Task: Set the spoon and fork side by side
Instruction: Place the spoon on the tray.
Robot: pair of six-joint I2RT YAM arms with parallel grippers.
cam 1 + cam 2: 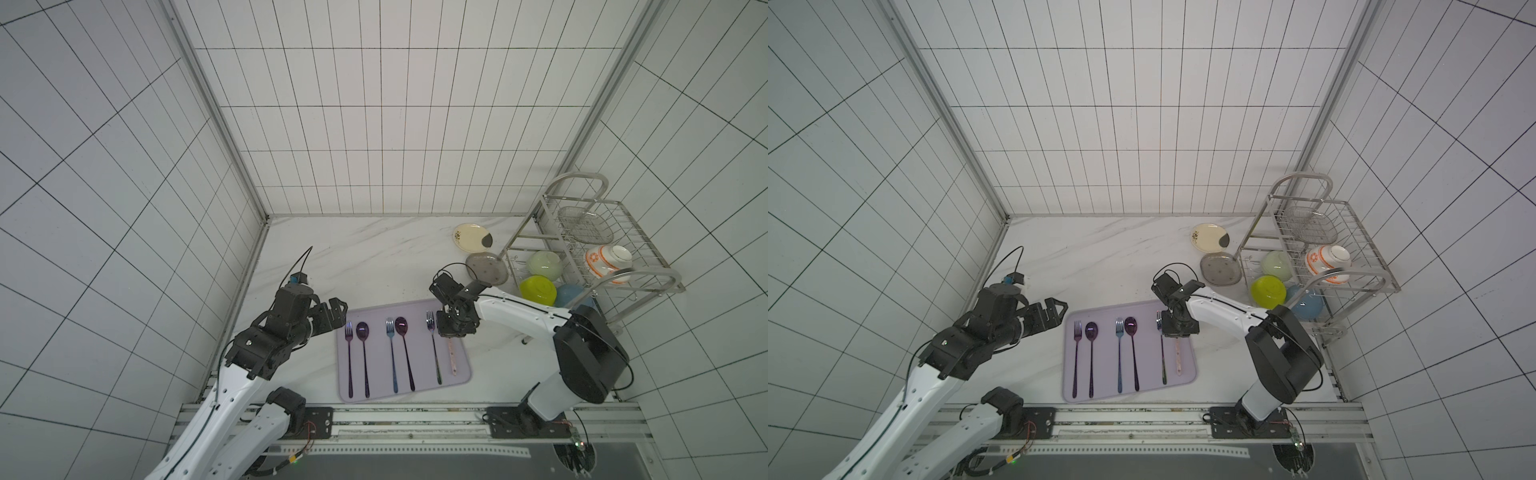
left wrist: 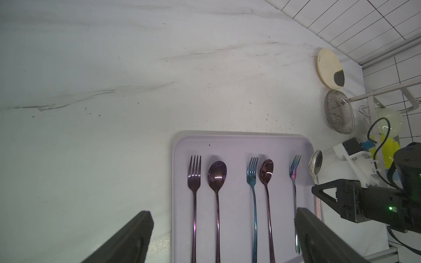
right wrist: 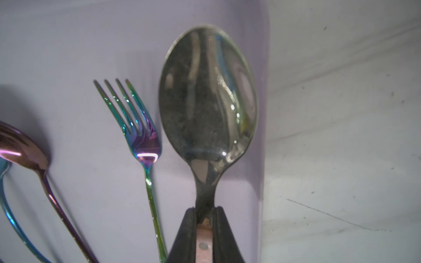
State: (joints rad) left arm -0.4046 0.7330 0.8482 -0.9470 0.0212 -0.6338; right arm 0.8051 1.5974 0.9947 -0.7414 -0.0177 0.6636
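Note:
A silver spoon with a pink handle is clamped at its neck by my right gripper, which is shut on it. The spoon hangs over the right edge of the lavender tray, its bowl right beside the tines of an iridescent fork that lies on the tray. In both top views the right gripper covers the spoon's bowl. My left gripper hovers open just off the tray's left side, its fingers wide apart with nothing between them.
Two more fork-and-spoon pairs lie on the tray: a purple fork with a purple spoon, and a blue fork with another purple spoon. A cream plate, a mesh dish and a wire rack of bowls stand back right.

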